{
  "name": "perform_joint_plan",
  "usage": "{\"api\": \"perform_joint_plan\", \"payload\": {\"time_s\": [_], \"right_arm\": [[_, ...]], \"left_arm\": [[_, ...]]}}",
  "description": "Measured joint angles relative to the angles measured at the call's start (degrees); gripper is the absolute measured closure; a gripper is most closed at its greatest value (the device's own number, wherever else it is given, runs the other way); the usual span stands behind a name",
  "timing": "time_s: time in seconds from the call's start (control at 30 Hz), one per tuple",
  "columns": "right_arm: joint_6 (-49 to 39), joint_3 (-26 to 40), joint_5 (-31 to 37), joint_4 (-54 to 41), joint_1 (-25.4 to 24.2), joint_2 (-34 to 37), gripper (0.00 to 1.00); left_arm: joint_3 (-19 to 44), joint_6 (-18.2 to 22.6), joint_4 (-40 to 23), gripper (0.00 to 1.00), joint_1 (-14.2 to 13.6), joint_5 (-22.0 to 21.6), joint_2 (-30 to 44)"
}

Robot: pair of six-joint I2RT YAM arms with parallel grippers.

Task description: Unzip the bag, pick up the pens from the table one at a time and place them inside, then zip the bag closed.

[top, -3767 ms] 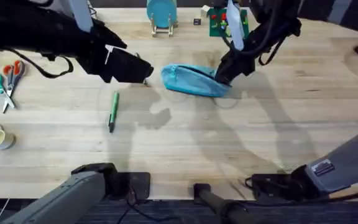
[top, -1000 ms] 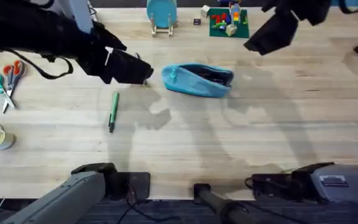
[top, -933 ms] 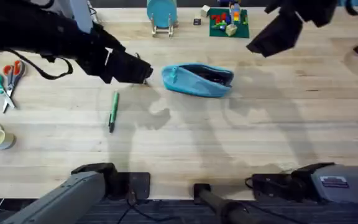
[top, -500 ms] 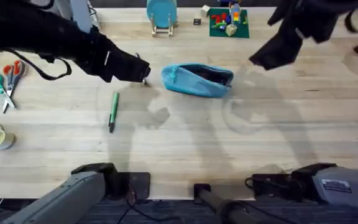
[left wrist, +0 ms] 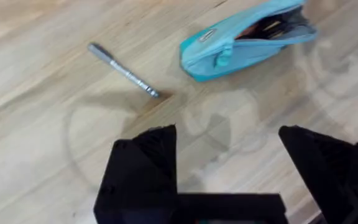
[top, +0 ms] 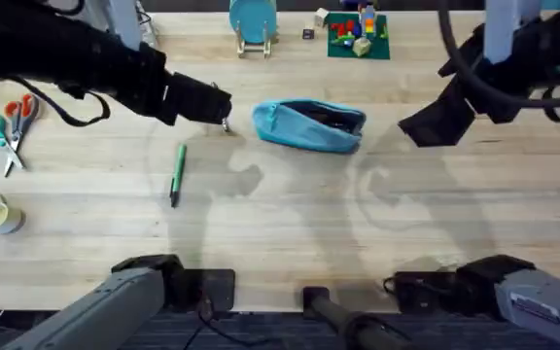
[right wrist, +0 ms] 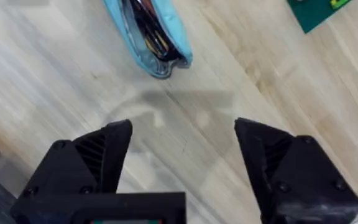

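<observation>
In the overhead view, the bag [top: 309, 125] lies on the worktop [top: 290, 233] at upper centre of the frame, with one pen [top: 176, 174] lower left of it. A second pen [left wrist: 123, 69] lies just beside the bag's end, under the left hand [top: 224, 112]. The right hand [top: 436, 124] hangs right of the bag, well apart, and the scissors [top: 8, 124] lie at far left.

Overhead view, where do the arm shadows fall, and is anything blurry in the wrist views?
Overhead: soft grey shadows spread over the table below the bag. Left wrist: the silver pen reads clearly; own fingers blurred. Right wrist: bag sharp enough.
</observation>
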Motion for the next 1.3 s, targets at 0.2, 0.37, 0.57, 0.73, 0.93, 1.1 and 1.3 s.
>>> {"api": "perform_joint_plan", "payload": {"time_s": [0.2,0.37,0.57,0.73,0.93,1.1,1.3], "right_arm": [[1.9,-0.1,0.0,0.0,0.0,-0.1,0.003],[2.2,-0.1,0.0,0.0,0.0,-0.1,0.003],[2.5,-0.1,0.2,-0.5,0.0,-0.1,0.003],[2.7,-0.1,0.2,-0.7,0.0,-0.1,0.003],[2.7,-0.1,0.2,-0.7,0.0,-0.1,0.003],[2.7,-0.1,0.2,-0.7,0.0,-0.1,0.003],[2.7,-0.1,0.2,-0.7,0.0,-0.1,0.003]], "left_arm": [[0.0,-12.0,5.1,0.007,0.0,-7.2,0.0],[0.0,-23.0,10.6,0.007,0.0,-13.8,0.0],[0.0,-32.3,15.0,0.008,-2.8,-20.7,0.0],[0.0,-37.5,15.5,0.008,-6.1,-25.9,2.3],[0.0,-42.0,18.0,0.007,-7.6,-28.3,9.8],[0.0,-43.9,21.4,0.007,-7.6,-29.1,15.9],[0.0,-46.5,23.1,0.006,-7.7,-30.5,22.2]]}}
